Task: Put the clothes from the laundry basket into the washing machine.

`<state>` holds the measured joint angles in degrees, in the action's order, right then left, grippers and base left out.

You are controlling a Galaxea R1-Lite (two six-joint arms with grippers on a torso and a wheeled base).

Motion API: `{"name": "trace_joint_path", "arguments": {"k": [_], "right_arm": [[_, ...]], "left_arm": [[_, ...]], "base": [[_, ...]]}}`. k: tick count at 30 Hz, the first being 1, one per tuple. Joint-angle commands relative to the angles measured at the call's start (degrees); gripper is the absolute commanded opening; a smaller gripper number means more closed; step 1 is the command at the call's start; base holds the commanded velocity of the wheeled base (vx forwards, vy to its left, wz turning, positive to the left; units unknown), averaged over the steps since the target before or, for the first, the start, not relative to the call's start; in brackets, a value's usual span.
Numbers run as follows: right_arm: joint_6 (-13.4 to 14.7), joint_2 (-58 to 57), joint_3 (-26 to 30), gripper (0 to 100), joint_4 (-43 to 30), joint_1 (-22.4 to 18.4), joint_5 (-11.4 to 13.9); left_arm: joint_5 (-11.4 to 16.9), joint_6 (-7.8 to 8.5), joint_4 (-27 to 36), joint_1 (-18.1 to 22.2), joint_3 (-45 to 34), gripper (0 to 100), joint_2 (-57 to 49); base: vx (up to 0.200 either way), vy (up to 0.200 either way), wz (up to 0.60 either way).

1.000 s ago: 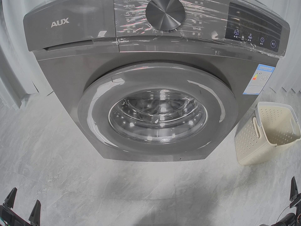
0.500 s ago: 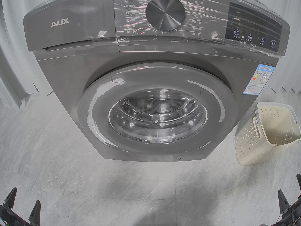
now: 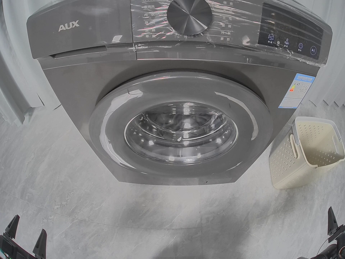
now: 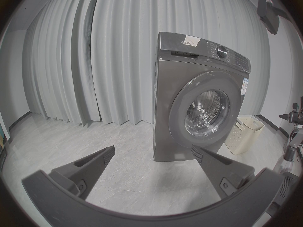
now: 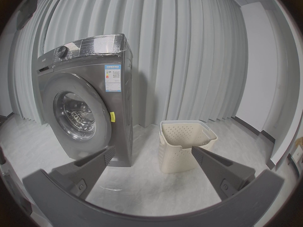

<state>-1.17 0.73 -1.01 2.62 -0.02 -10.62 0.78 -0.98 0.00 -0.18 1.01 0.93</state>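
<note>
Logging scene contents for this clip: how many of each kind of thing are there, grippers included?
Washing machine: 1
Laundry basket: 1
Grippers: 2 (left gripper and right gripper, both open)
Total: 4

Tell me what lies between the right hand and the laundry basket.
Only bare floor. In the right wrist view the open right hand faces the laundry basket, and nothing stands on the stretch between them.
</note>
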Motion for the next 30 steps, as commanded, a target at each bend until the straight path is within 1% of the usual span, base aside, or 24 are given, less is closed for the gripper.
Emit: {"name": "trace_joint_path", "arguments": {"k": [1,2,3,7,10,11,12,13,14,15,16,18,21,30], "right_arm": [[-1.5,-0.7,1.0,100,0.5,0.0,6.8],[-1.6,-0.7,1.0,100,0.8,0.0,8.8],[-1.6,-0.7,1.0,100,0.9,0.0,8.9],[-1.0,-0.7,0.9,100,0.2,0.1,4.9],[-0.9,-0.4,0.8,100,-0.4,0.0,4.6],[-0.5,-0.1,0.8,100,-0.2,0.1,5.4],[1.3,-0.1,0.9,100,-0.9,-0.1,7.8],[1.7,0.0,1.0,100,-2.5,-0.2,12.2],[1.9,0.0,1.0,100,-2.7,-0.2,13.3],[1.4,0.0,0.9,100,-3.4,0.0,13.8],[1.6,0.0,0.9,100,-3.2,0.1,11.9],[1.8,0.0,0.9,100,-3.3,0.0,10.8],[1.7,0.0,0.9,100,-3.1,0.1,11.0],[1.4,-0.1,1.0,100,-3.0,0.0,11.4]], "left_arm": [[0.0,0.01,0.0,0.0,-1.0,100,-0.8],[0.0,0.1,0.0,0.0,-1.0,100,-0.8],[0.0,0.1,0.0,0.0,-1.0,100,-0.8],[0.0,-0.17,0.0,0.0,-1.0,100,-0.8],[0.0,-0.26,0.0,0.0,-1.0,100,-0.8],[-0.1,-0.26,0.0,0.0,-1.0,100,-0.8],[0.0,-0.26,0.0,0.0,-1.0,100,-0.8],[0.0,-0.17,0.0,0.0,-1.0,100,-0.8],[0.0,-0.17,0.0,0.0,-1.0,100,-0.8],[-0.1,-0.26,0.0,0.0,-1.0,100,-0.8],[-0.1,-0.34,0.0,0.0,-1.0,100,-0.8],[-0.1,-0.34,0.0,0.0,-1.0,100,-0.8],[-0.2,-0.52,0.0,0.0,-1.0,100,-0.8],[-0.1,-0.17,0.0,0.0,-1.0,100,-0.8]], "base": [[0.0,0.0,0.0],[0.0,0.0,0.0],[0.0,0.0,0.0],[0.0,0.0,0.0],[0.0,0.0,0.0],[0.0,0.0,0.0],[0.0,0.0,0.0],[0.0,0.0,0.0],[0.0,0.0,0.0],[0.0,0.0,0.0],[0.0,0.0,0.0],[0.0,0.0,0.0],[0.0,0.0,0.0],[0.0,0.0,0.0]]}}
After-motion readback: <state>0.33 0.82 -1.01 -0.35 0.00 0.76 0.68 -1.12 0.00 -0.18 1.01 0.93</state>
